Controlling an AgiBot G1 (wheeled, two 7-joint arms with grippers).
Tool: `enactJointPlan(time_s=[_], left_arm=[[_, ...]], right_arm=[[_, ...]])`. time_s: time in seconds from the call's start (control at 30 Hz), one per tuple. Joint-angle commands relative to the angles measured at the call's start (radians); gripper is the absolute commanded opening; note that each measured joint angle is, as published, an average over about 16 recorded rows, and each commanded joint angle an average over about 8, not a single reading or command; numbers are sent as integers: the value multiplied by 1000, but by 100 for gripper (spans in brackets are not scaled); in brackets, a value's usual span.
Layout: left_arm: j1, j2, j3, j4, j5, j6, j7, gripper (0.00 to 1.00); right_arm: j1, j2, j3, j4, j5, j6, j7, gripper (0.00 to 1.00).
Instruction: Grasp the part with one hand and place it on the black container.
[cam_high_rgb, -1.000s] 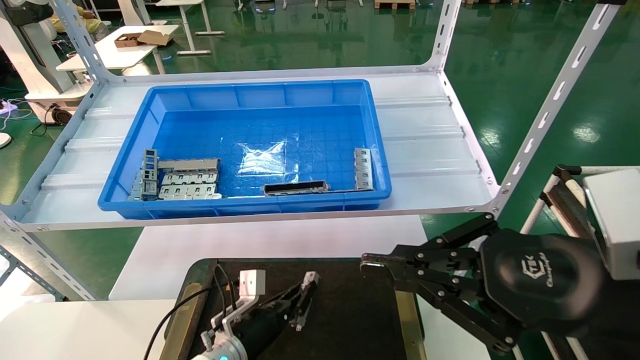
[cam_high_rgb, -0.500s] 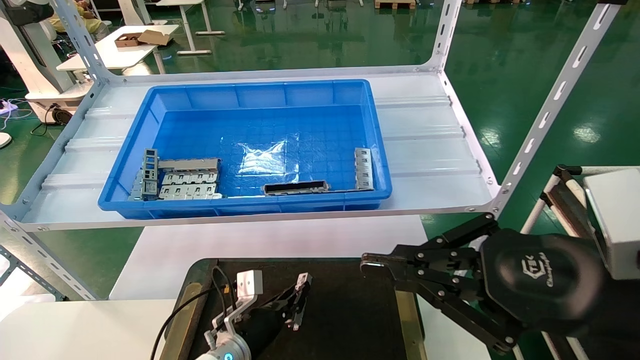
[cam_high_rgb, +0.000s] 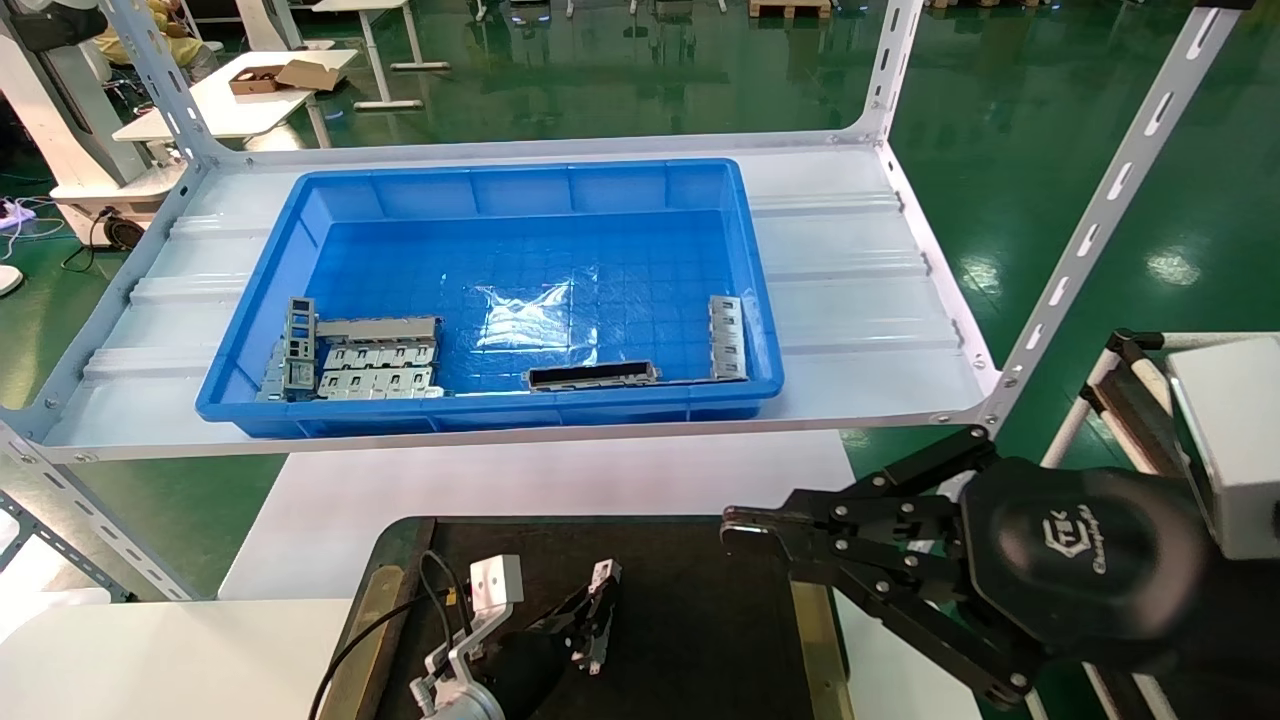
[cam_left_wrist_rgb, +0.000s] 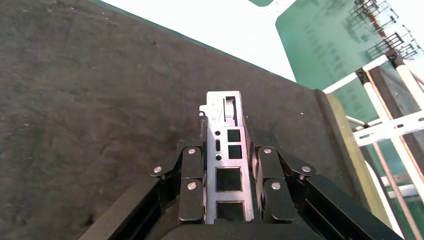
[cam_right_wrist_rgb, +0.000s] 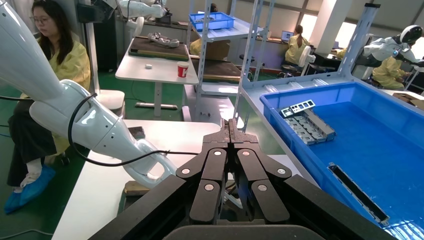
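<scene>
part (cam_left_wrist_rgb: 225, 160) between left fingers (cam_left_wrist_rgb: 191, 182) (clamped), over black container (cam_left_wrist_rgb: 90, 115)

My left gripper (cam_high_rgb: 597, 612) sits low in front of me, fingers (cam_left_wrist_rgb: 192, 180) clamped (both pads pressed flat). My right gripper (cam_high_rgb: 740, 527) hangs off to the right, raised, fingertips pinched together, pointing leftward, idle.

Bright overhead light; glare on floor (cam_high_rgb: 1000, 150)
</scene>
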Motion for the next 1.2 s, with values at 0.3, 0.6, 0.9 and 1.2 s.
enactJointPlan(time_s=[0.3, 0.6, 0.9, 1.2], left_arm=[[2, 0, 34, -9, -80, -14, 40, 100], [-13, -12, 64, 0, -91, 60, 146, 100], [-42, -71, 80, 43, -47, 259, 267, 100], [-67, -196, 147, 39, 35, 520, 297, 100]], right_arm=[[0, 0, 0, 0, 0, 0, 0, 100], [0, 0, -1, 0, 0, 0, 0, 100], [0, 0, -1, 0, 1, 0, -1, 100], [0, 1, -1, 0, 1, 1, -1, 100]])
